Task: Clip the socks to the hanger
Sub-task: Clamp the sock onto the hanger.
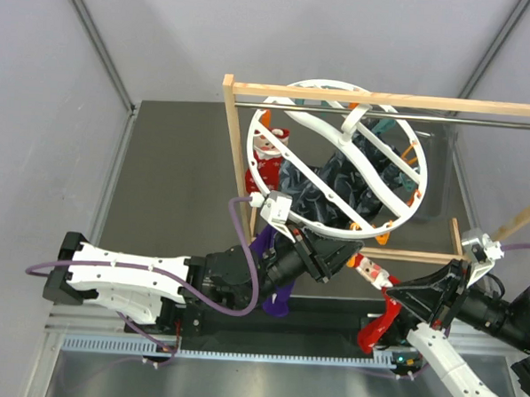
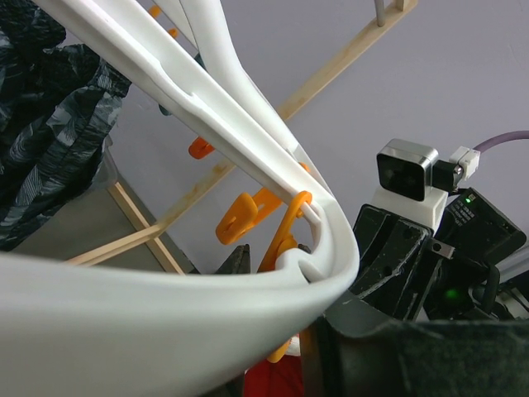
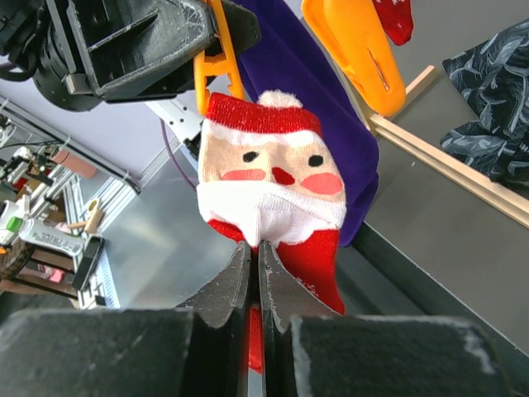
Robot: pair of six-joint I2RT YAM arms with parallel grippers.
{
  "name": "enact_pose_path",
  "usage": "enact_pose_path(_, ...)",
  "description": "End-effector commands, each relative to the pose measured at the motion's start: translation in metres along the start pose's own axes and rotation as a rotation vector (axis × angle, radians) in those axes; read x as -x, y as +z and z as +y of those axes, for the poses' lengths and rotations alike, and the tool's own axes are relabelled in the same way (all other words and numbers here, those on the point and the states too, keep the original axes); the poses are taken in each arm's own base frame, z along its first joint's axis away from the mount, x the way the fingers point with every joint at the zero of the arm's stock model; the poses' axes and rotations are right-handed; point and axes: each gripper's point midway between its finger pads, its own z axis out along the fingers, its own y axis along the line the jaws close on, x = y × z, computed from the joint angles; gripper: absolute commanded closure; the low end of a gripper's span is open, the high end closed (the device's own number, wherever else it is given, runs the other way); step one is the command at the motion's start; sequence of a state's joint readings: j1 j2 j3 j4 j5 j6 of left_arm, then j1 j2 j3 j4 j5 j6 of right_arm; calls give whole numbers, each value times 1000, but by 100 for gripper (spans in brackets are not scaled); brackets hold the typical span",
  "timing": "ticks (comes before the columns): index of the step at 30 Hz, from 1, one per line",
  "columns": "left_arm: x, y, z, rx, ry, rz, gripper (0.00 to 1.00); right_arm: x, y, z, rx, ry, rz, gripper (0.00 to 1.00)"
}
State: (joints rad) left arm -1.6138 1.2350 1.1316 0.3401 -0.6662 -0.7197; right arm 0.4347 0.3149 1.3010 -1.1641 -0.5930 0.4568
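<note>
- Hanger [image 1: 329, 84] is hung tilted under the rod of the wooden rack [image 1: 386, 100], at the far right of the table [image 1: 177, 176]. Its hook is up at the rod.
- Dark socks [image 1: 337, 184] are hung inside the ring, from its middle toward the right.
- One red sock [image 1: 265, 154] is seen at the far-left rim.
- Purple sock [image 1: 274, 288] is hung below the near-left rim, just beside the left arm's wrist. Which clip carries it cannot be told.
- Left gripper [image 1: 341, 247] is placed at the near rim. In the left wrist view the white rim [image 2: 165, 331] fills most of the frame, and an orange clip [image 2: 248, 219] is seen behind it. The fingers are hidden, but they are slightly open and most likely gripping the rim.
- Right gripper [image 3: 255, 248] is placed near and right of the ring. Its fingers are pressed almost together and are pinched on the Santa sock [image 3: 269, 178] at the lower edge of the white beard.
- Santa sock is held with the hat end up, in front of the purple sock in the right wrist view. The red remainder is hung down past the fingers.
- A larger orange clip [image 3: 355, 50] is seen above and right of the hat, apart from it.
</note>
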Motion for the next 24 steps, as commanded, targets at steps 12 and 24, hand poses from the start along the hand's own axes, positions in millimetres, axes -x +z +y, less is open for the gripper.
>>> enact_pose_path(12, -19, 9, 36, 143, -22, 11, 100, 12, 17, 5, 82, 9, -34, 100)
enact_pose_path(24, -22, 8, 35, 131, -29, 24, 100, 18, 20, 11, 136, 36, -90, 100)
